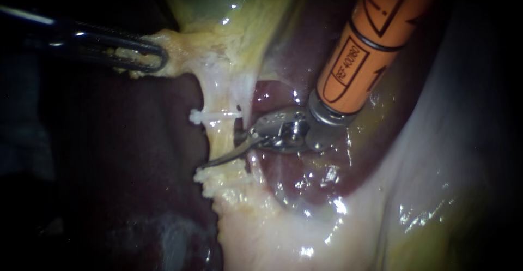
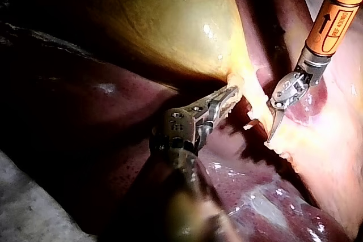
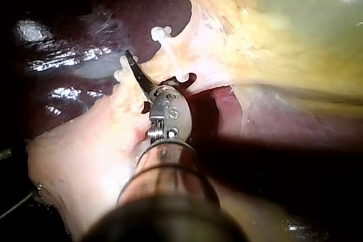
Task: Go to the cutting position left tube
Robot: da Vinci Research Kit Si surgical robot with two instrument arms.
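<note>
Tissue is sitting pinched in our left instrument [image 1: 150, 58]. Its jaws are pressing together from two sides on a flap of yellow tissue [image 1: 174, 50] just ahead of them, where the gallbladder [image 1: 218, 4] is narrowing. Through the left wrist camera we are seeing the same hold. The left instrument [image 2: 227, 99] is biting the edge of the yellow tissue [image 2: 235, 81], the gallbladder [image 2: 170, 21] is bulging beyond the jaws, and dark liver [image 2: 85, 117] is lying beside and under the shaft.

Our right instrument [image 1: 223, 157], on its orange shaft, is resting one curved blade across the left tube [image 1: 220, 134] and touching it. A white clip [image 1: 215, 115] is sitting on the tube just beside the blade, on the gallbladder side. Through the right wrist camera we are looking along the shaft. The right instrument [image 3: 136, 72] is reaching ahead past the left tube [image 3: 157, 67], with the clip [image 3: 170, 55] close beside the blade. Part of the other blade is showing behind the tube, apart from the first, so we can tell that this tip is spread.
</note>
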